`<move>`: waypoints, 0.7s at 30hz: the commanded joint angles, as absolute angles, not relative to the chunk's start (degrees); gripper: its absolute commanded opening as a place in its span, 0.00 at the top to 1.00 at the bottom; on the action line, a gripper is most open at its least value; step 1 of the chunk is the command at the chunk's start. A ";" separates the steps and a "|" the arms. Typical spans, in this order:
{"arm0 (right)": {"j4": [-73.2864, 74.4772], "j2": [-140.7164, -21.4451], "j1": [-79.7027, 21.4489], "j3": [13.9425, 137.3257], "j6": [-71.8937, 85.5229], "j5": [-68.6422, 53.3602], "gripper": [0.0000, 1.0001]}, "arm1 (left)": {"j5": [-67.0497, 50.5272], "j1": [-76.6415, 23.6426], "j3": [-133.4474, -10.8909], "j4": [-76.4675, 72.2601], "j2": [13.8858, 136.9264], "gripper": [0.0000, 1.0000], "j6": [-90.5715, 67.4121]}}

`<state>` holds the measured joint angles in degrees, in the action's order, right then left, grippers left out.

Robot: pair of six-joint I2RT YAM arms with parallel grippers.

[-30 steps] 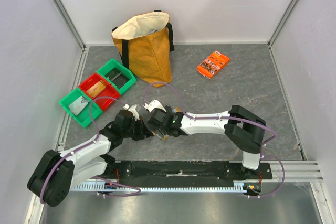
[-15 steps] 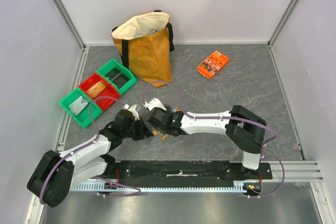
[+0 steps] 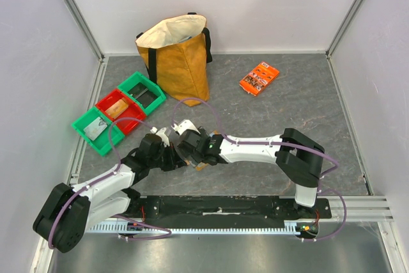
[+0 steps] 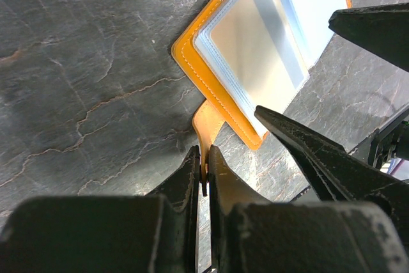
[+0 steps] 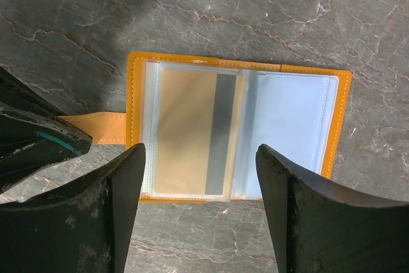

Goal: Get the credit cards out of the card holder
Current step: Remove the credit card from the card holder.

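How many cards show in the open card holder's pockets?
1. A tan card with a dark stripe sits in the card holder sleeve on the left of the right wrist view. The other sleeve looks empty. More could be stacked behind it.

Table top (image 3: 307, 113): dark grey stone-look sheet, pale veins, few rust-brown streaks visible in wrist views. Back wall (image 3: 217, 4), left wall (image 3: 32, 94), right wall (image 3: 383, 81): plain pale panels, faint lilac tint. Aluminium posts (image 3: 73, 11) slant up at both rear corners. Aluminium rail (image 3: 374, 206) runs along near edge. Light even, diffuse; shadows soft; mild sheen on surface close up.
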<state>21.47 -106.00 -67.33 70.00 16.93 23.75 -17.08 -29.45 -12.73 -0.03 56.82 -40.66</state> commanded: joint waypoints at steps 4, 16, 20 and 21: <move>20.48 -108.72 -67.41 71.54 16.52 23.38 0.23 | -18.54 -29.71 -12.48 -0.35 56.43 0.98 -40.78; 21.88 -107.06 -67.41 71.72 16.08 27.16 0.27 | -18.55 -29.79 -12.66 1.40 56.16 0.98 -40.52; 22.41 -105.47 -67.32 72.42 15.73 26.72 0.29 | -18.72 -29.79 -12.66 1.41 56.34 0.98 -40.52; 22.67 -105.12 -67.24 72.51 15.73 26.81 0.30 | -18.72 -29.71 -12.66 1.41 56.34 0.98 -40.52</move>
<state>21.52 -108.49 -67.40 70.19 16.69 24.51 -17.10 -29.45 -12.73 0.82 56.82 -40.66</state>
